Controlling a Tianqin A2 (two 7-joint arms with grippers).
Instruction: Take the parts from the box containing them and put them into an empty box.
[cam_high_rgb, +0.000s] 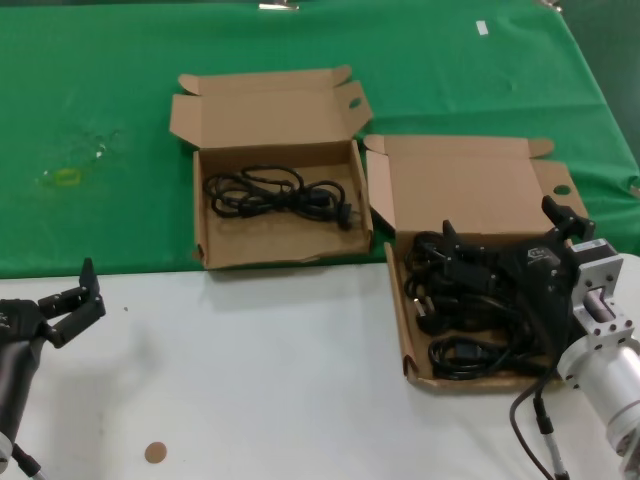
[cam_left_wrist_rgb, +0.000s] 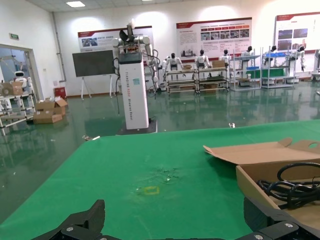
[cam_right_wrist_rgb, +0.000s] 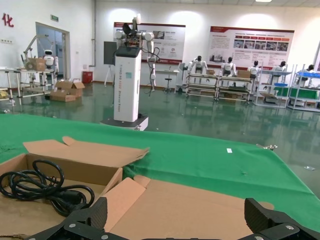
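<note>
Here, rubbery black looped cords fill a cardboard carton.

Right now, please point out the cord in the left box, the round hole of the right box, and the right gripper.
cord (cam_high_rgb: 280, 192), head view, middle of the bundle.
round hole (cam_high_rgb: 561, 189), head view, lid ear.
right gripper (cam_high_rgb: 510, 232), head view, between its fingertips.

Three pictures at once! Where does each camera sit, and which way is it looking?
Head view: on the robot's head, looking down at two open boxes on the table; left pincer and right pincer both show.
Left wrist view: on the left arm, low over the table, facing the hall; its fingertips show.
Right wrist view: on the right arm, over the full box; its fingertips show.
All three share the far box holding one cord.
</note>
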